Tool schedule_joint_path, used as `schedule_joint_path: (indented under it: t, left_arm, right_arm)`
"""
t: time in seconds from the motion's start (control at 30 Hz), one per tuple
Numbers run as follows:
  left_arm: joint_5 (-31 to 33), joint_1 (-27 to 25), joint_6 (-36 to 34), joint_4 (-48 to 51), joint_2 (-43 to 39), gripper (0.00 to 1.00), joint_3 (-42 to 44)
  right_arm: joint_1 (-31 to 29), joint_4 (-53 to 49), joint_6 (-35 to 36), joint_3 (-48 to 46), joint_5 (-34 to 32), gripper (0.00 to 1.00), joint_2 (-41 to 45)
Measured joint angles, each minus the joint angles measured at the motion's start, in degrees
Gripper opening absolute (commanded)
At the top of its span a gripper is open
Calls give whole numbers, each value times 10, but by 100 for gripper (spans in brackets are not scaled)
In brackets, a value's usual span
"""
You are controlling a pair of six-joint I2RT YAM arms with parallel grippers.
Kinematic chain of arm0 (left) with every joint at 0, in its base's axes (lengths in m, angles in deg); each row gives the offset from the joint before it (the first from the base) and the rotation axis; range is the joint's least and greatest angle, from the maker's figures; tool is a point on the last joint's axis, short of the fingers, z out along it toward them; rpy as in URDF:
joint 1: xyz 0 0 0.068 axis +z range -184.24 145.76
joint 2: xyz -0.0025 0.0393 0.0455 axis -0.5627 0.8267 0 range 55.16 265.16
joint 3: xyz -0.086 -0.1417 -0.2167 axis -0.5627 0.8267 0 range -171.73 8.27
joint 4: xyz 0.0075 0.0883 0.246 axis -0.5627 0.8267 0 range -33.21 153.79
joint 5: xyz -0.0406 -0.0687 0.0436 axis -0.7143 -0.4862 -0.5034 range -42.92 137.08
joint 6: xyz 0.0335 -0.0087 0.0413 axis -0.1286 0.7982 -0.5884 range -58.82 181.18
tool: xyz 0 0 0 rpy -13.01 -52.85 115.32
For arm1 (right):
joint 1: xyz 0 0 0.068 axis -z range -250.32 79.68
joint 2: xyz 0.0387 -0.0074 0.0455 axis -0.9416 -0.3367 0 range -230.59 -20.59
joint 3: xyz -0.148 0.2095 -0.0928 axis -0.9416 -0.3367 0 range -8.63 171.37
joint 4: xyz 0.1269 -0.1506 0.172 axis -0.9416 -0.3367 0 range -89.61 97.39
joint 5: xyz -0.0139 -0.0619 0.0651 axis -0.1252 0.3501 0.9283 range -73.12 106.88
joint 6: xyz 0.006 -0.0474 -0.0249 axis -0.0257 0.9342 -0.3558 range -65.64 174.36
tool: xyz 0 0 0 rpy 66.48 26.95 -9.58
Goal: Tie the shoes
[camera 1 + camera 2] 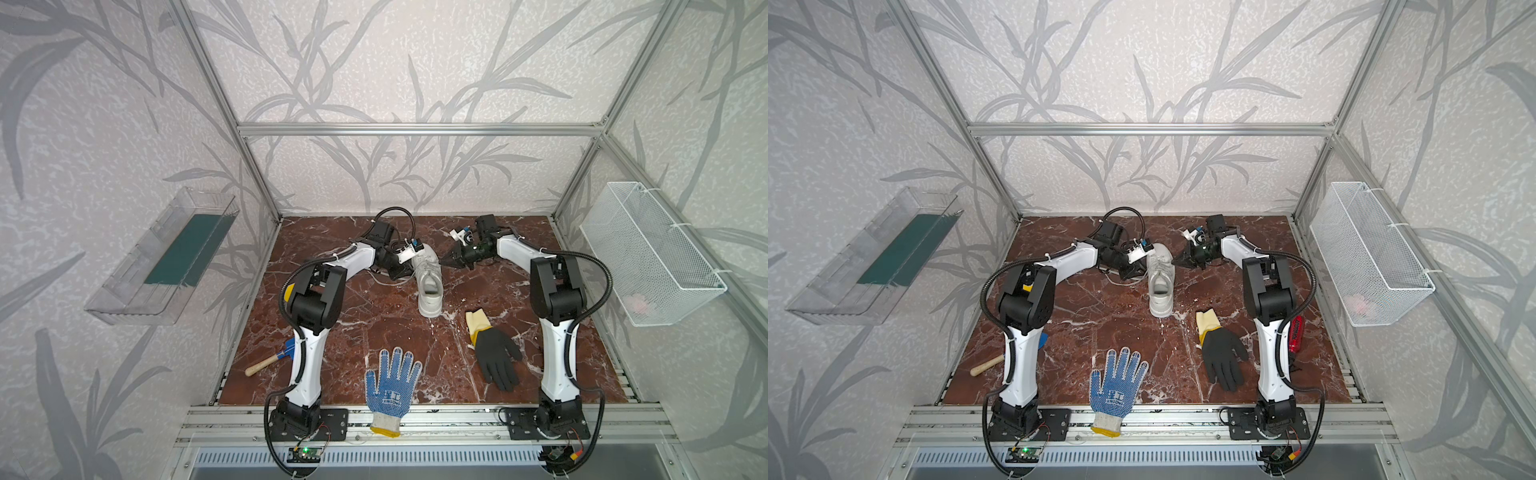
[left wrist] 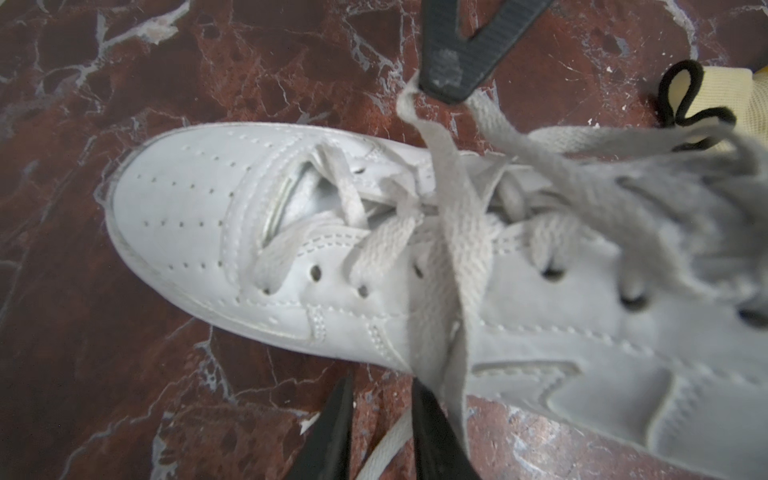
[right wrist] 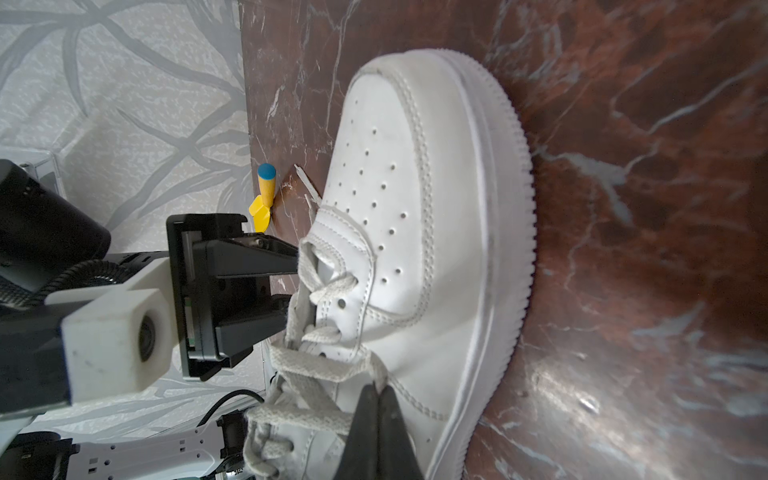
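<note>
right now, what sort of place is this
Probably a robot test cell, not a home: an aluminium frame encloses a marble-look tabletop, and the left arm and right arm are mounted at its front.

Both top views look down from high above the front edge of the worktop [image 1: 374, 324] and face the back wall [image 1: 395, 174]. They are far enough off to take in the whole worktop and both arms, and they share nearly the same scene, shifted slightly sideways. The left wrist view hangs close over the shoe [image 2: 332, 316], looking down on its toe and laces [image 2: 453, 249]. The right wrist view sits low and close beside the toe, facing across the shoe toward the left gripper [image 3: 292, 286]. Both wrist views share the shoe's front.
</note>
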Motion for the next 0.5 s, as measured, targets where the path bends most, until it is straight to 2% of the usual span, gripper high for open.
schedule_joint_path:
  t: [0.5]
  left_arm:
    - [-34, 3, 36, -68, -50, 28, 67]
  right_arm:
    - [0, 0, 0, 0, 0, 1, 0]
